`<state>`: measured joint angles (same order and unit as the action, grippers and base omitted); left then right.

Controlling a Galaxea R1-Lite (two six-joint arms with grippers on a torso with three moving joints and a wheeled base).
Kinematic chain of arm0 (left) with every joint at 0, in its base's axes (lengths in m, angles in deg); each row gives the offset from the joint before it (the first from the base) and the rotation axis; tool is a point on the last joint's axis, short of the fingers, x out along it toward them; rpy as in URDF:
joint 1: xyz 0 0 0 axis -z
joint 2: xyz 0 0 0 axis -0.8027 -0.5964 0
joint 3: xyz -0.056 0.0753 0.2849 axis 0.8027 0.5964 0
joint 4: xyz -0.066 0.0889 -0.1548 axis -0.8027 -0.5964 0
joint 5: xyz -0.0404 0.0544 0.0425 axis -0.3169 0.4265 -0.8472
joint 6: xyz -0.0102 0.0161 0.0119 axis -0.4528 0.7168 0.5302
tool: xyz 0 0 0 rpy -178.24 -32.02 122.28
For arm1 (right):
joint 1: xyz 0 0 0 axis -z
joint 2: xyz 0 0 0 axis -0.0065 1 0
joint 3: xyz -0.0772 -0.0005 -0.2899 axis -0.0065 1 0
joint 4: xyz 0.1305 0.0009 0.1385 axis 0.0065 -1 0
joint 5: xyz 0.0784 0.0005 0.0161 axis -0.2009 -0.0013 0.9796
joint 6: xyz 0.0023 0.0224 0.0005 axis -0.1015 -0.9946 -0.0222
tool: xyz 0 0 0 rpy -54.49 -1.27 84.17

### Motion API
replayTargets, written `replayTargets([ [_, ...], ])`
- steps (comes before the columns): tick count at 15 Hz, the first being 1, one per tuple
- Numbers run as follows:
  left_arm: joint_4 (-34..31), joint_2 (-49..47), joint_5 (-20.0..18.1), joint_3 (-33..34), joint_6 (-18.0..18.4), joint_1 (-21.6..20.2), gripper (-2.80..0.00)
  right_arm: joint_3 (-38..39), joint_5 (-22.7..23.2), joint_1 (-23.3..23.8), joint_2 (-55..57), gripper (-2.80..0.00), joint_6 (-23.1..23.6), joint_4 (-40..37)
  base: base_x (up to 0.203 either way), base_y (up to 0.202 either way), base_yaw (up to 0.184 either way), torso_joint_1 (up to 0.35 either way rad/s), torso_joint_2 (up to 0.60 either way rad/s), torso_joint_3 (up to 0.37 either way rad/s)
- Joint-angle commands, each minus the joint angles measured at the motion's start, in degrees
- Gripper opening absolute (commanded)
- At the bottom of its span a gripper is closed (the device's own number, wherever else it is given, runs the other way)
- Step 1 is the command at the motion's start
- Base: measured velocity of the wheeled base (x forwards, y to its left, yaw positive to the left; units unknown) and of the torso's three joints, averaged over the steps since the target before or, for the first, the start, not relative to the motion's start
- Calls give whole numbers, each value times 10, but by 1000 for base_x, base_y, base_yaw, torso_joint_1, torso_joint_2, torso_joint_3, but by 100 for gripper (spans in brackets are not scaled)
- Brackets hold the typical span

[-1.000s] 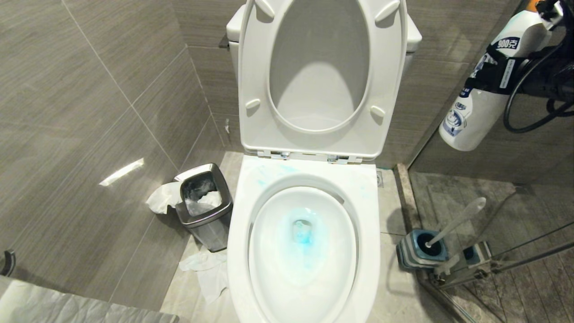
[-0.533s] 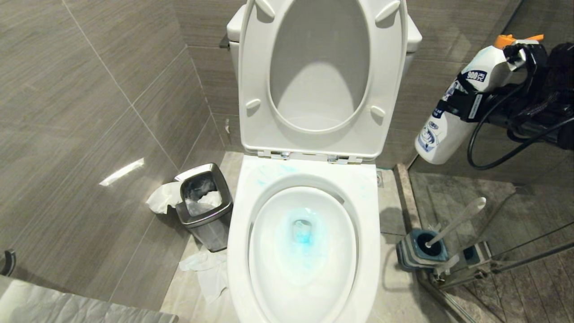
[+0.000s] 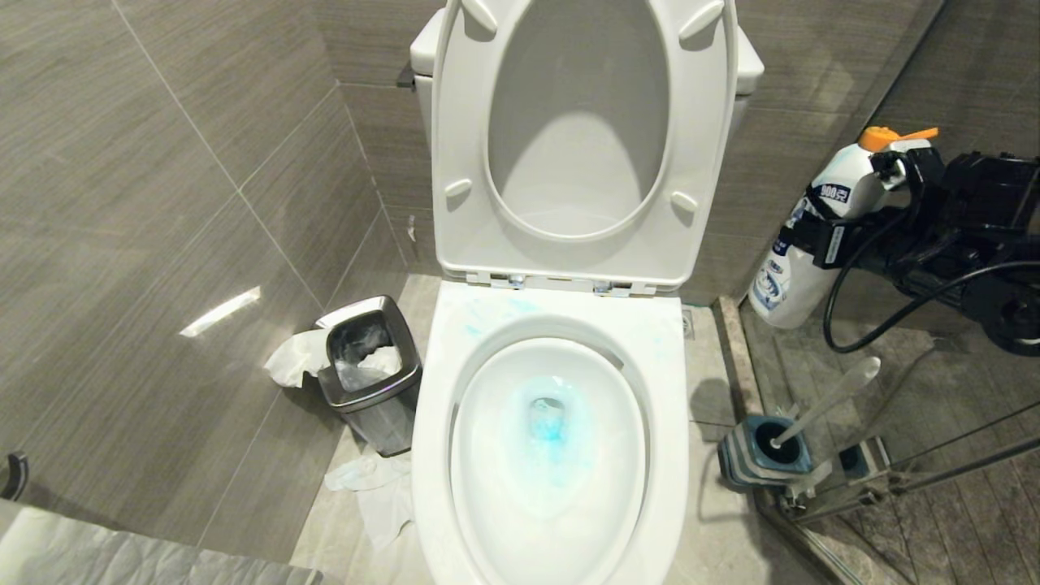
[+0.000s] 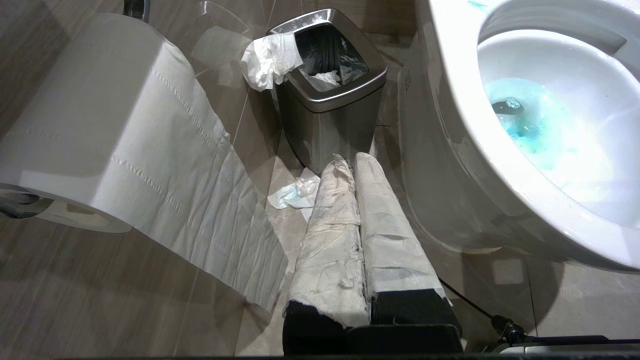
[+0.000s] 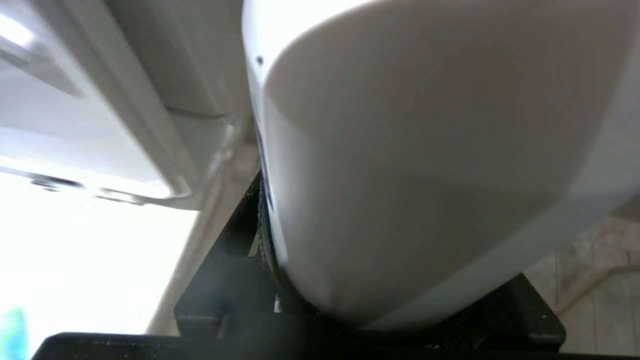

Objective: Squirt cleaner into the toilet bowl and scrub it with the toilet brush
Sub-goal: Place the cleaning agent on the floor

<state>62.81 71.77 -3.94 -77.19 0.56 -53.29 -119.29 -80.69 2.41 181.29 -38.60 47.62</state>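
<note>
Right claw [image 3: 829, 236] clenched around white cleaner bottle [image 3: 800, 252], orange cap uppermost. Toilet bowl [image 3: 548, 455] below and left of it, turquoise cleaner [image 3: 548, 426] pooled inside. Toilet brush [image 3: 821, 402] beneath, standing in holder [image 3: 760, 455]. Left claw [image 4: 352, 172] shut, beside steel bin [image 4: 330, 105].

"900克" in white on a dark blue patch near the white bottle's [image 3: 800, 244] shoulder.

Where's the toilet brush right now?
Head view, robot's right: the toilet brush stands in its blue-grey holder on the floor beside the toilet bowl, untouched.
</note>
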Motion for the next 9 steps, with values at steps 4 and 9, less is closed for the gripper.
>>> replayTargets([
  [4, 0, -1, 0, 1, 0, 0, -280, 54, 3, -1, 97, -280, 8, 192, 0, 0, 0, 0, 0, 0],
  [9, 0, -1, -1, 1, 2, 0, -280, 79, 5, -9, 161, -280, 5, 266, 0, 0, 0, 0, 0, 0],
])
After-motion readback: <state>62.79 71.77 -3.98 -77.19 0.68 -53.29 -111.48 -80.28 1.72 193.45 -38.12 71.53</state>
